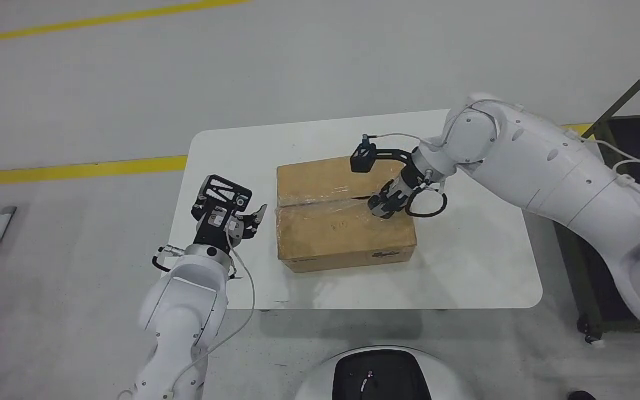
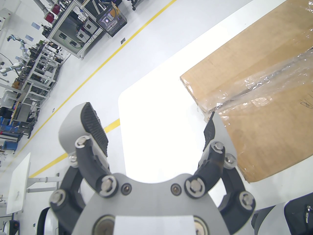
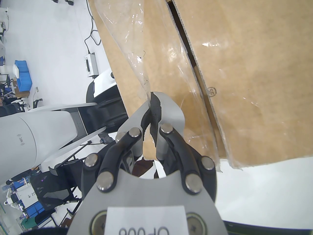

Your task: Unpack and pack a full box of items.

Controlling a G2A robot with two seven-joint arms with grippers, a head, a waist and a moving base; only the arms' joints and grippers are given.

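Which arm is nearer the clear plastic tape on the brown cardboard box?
Right. The right end effector is shut on the clear plastic tape over the brown cardboard box; the left end effector is open beside the box.

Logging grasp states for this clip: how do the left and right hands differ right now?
The left hand is open and empty; the right hand is shut on a strip of clear tape. The left hand sits beside one end of the box; the right hand is over its top seam. Both are close to the box.
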